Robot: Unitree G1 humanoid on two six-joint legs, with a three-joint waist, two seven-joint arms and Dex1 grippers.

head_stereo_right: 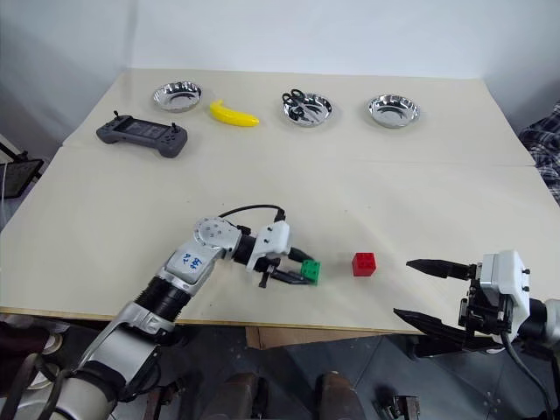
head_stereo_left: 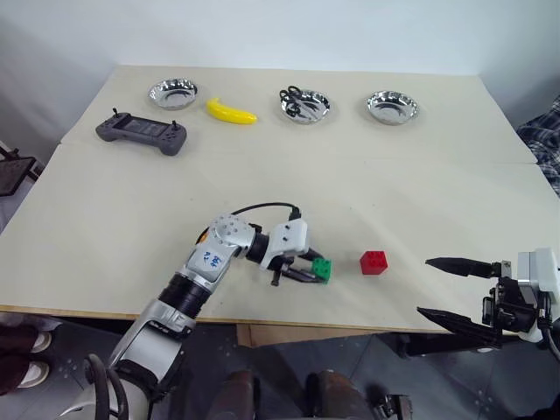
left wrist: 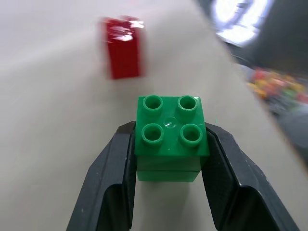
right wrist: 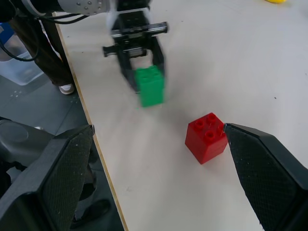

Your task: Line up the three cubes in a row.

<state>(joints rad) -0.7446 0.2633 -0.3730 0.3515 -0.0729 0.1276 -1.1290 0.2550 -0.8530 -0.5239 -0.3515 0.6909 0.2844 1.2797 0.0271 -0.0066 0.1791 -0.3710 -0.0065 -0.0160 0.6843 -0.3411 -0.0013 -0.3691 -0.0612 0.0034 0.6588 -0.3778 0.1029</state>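
1. Right now the left gripper (head_stereo_left: 308, 271) is clamped on the green cube (head_stereo_left: 323, 269), one black finger (left wrist: 113, 180) pressed against each side of it, studs facing up.
2. That green cube sits near the front edge of the worktop (head_stereo_left: 131, 245), roughly at the middle of its width.
3. Just beside the green cube, towards the robot's right, stands the red cube (head_stereo_left: 374, 262); the two are apart, with a strip of bare worktop between them.
4. From where I stand I cannot tell whether the green cube rests on the worktop or is lifted slightly off it.
5. The right gripper (head_stereo_left: 457, 293) hangs near the front edge, off to the right of the red cube, with its two black fingers spread wide and nothing between them.
6. In the right wrist view the red cube (right wrist: 207, 137) lies ahead between those spread fingers but well clear of them, and the green cube (right wrist: 150, 85) is farther on, in the other gripper.
7. Far behind the green cube, along the back of the worktop, a row of things runs from left to right: a grey game controller (head_stereo_left: 141, 132), a steel bowl (head_stereo_left: 172, 93), a banana (head_stereo_left: 231, 111), a second steel bowl (head_stereo_left: 304, 106) holding black scissors (head_stereo_left: 294, 94), and a third steel bowl (head_stereo_left: 392, 107).
8. I cannot pick out an orange-yellow cube.
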